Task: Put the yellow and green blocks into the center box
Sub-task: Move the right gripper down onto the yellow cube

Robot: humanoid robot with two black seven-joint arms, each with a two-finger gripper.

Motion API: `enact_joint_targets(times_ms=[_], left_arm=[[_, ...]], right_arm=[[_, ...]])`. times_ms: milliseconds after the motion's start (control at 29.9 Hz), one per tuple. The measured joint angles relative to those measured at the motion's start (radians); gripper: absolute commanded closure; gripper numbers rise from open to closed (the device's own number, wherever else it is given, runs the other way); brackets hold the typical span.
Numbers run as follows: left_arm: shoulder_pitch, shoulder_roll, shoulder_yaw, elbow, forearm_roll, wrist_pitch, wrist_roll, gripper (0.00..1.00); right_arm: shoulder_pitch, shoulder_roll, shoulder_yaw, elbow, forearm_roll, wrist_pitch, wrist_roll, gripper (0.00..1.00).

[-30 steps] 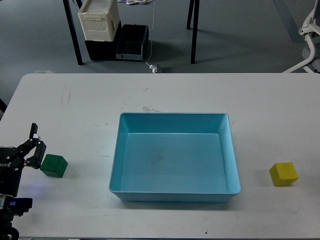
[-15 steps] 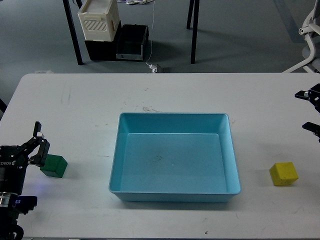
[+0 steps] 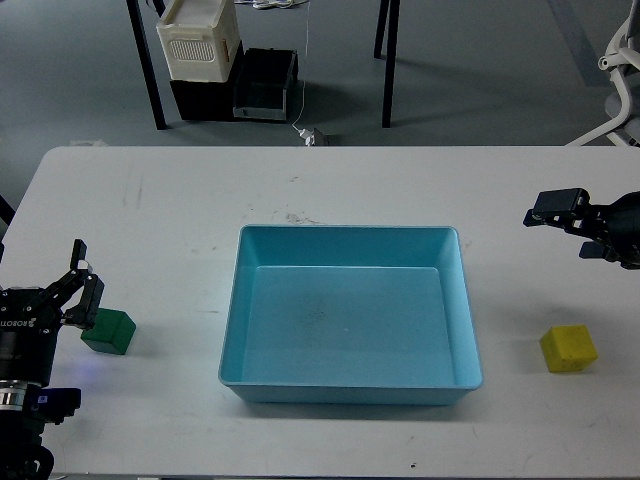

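A green block (image 3: 108,332) lies on the white table (image 3: 160,220) at the left. My left gripper (image 3: 84,278) is open just left of and above it, with one finger by the block's upper left corner. A yellow block (image 3: 568,348) lies at the right. My right gripper (image 3: 561,232) is open, above and behind the yellow block, apart from it. The light blue box (image 3: 340,232) stands empty in the middle of the table.
Beyond the table's far edge, on the floor, are a white crate (image 3: 198,40) on black boxes (image 3: 265,85), dark table legs (image 3: 148,70) and a white chair base (image 3: 622,80) at far right.
My right arm has come in from the right edge and moved left over the table. My left gripper has shifted slightly by the green block. Both blocks have stayed put.
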Motion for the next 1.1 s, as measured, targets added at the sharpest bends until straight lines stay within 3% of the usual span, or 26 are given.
enact_joint_targets(times_ms=[167,468,803,1104], left_arm=[[0.000,0.000,-0.001,0.000,0.000,0.000,-0.001,0.00],[0.000,-0.001,0.001,0.000,0.000,0.000,-0.001,0.00],[-0.001,-0.001,0.002,0.006,0.000,0.000,0.000,0.00],[-0.002,-0.003,0.010,0.009,0.000,0.000,0.000,0.00]], right_arm=[[0.002,-0.087,-0.092,0.052,-0.165,0.069,-0.004,0.00],[-0.065,-0.141,-0.095,0.054,-0.219,0.077,-0.001,0.00],[-0.108,-0.119,-0.066,0.035,-0.218,0.069,0.009,0.00],[-0.177,-0.015,-0.033,-0.041,-0.216,0.055,0.012,0.00]])
